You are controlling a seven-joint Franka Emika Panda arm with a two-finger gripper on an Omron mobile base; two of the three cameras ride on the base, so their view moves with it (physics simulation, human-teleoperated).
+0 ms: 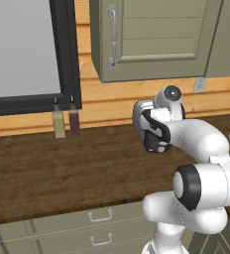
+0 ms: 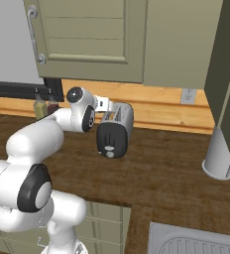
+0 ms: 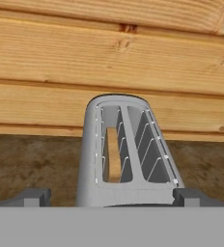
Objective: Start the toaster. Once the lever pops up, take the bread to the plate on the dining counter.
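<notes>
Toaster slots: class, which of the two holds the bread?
In the hand view, the left slot of the toaster holds the tan bread, standing upright between the wire guides. The right slot beside it shows just bare grey wires.

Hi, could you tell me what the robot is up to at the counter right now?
The white arm is reaching over the toaster, which stands on the dark wood counter by the plank wall. From the hand view, the gripper is spread to either side of the toaster's near end, looking along its two slots. A slice of bread sits down in the left slot. Two small bottles stand further along the wall.
</notes>
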